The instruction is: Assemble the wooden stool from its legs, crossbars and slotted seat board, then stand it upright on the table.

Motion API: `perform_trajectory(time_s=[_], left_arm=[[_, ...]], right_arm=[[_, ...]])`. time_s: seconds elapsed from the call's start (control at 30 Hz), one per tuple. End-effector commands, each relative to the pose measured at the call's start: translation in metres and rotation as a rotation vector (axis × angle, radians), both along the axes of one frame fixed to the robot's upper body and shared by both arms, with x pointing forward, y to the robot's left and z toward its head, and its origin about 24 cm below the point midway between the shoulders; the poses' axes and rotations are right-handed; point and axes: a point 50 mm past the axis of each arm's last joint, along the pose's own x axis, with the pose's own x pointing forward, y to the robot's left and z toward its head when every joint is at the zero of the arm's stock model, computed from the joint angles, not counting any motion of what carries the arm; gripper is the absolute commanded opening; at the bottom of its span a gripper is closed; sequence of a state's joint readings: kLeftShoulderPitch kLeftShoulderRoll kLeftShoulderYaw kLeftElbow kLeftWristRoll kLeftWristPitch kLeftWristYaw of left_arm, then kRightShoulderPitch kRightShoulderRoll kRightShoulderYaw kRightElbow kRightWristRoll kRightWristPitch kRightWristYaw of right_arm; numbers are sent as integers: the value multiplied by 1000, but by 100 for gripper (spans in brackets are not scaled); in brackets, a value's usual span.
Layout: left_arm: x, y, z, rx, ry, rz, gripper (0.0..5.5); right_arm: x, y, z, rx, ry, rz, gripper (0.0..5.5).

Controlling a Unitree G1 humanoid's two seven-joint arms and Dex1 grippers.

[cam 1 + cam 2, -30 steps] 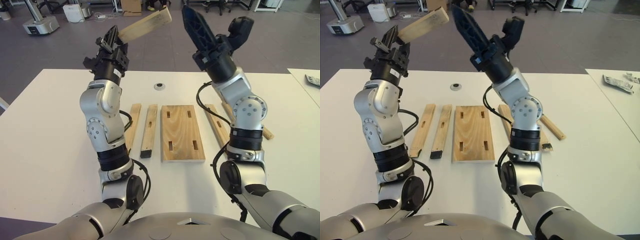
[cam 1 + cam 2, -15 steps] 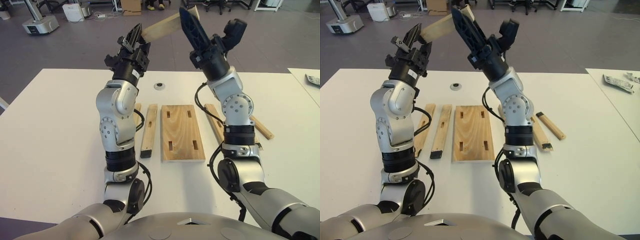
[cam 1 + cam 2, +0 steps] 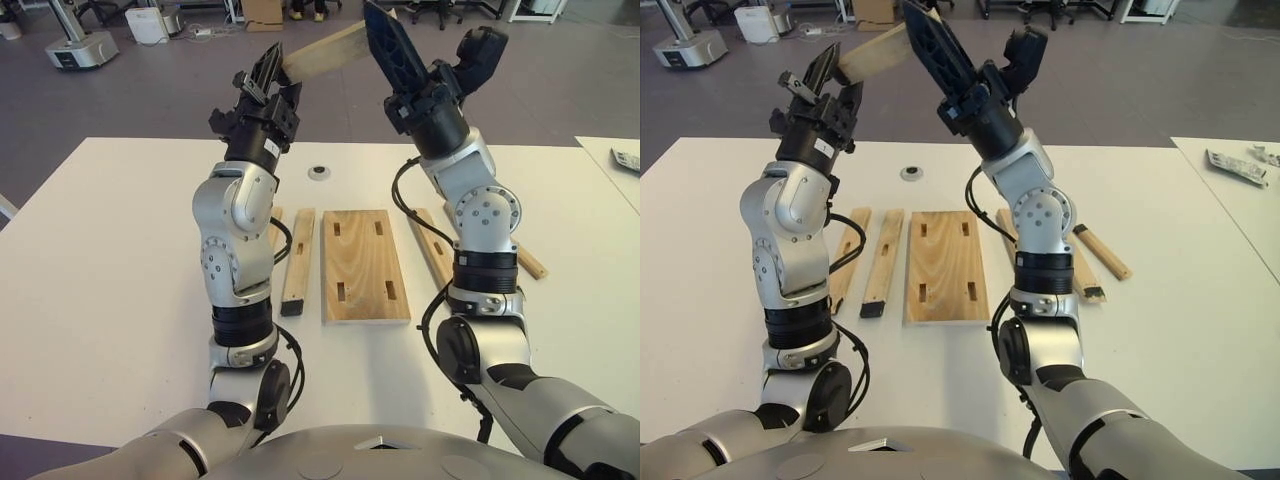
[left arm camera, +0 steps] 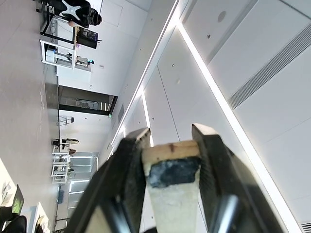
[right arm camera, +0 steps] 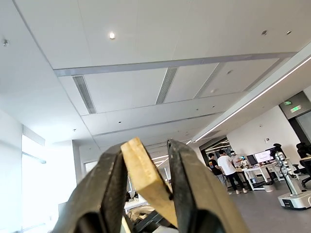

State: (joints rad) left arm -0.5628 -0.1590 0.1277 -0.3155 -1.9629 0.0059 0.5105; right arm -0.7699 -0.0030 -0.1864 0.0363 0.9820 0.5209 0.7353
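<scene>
My left gripper is raised above the table's far side, shut on the lower end of a wooden leg that slants up to the right. The left wrist view shows the leg's black-capped end clamped between both fingers. My right gripper is raised beside it, and its fingers close around the leg's upper end. The slotted seat board lies flat mid-table. Two wooden pieces lie left of it, and others lie to its right.
A small dark round fitting sits in the white table beyond the board. A second table stands at the right with a small item on it. Open floor with equipment lies behind.
Over the second, my left arm swung the leg to the right, towards the right gripper. The right gripper met the leg's upper end and has since closed on it.
</scene>
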Motion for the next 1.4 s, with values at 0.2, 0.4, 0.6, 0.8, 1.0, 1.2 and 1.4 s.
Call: perform_trajectory(time_s=[0.2, 0.4, 0.6, 0.8, 1.0, 1.2, 1.4], left_arm=[[18, -17, -10, -138, 201, -25, 129], [22, -1, -22, -52, 257, 61, 129], [21, 32, -2, 72, 167, 193, 129], [17, 19, 5, 76, 144, 157, 129], [16, 12, 2, 93, 146, 138, 129], [16, 12, 0, 95, 137, 138, 129], [15, 11, -2, 118, 129, 147, 129]], right_arm=[[-20, 13, 18, -241, -317, -85, 34], [-10, 5, 16, -317, -341, -271, 0], [-11, -21, 13, -528, -269, -302, 104], [-7, -21, 1, -581, -213, -288, 218], [-8, -4, -1, -538, -180, -236, 220], [2, 6, -5, -511, -115, -254, 220], [4, 9, -4, -470, -75, -253, 118]])
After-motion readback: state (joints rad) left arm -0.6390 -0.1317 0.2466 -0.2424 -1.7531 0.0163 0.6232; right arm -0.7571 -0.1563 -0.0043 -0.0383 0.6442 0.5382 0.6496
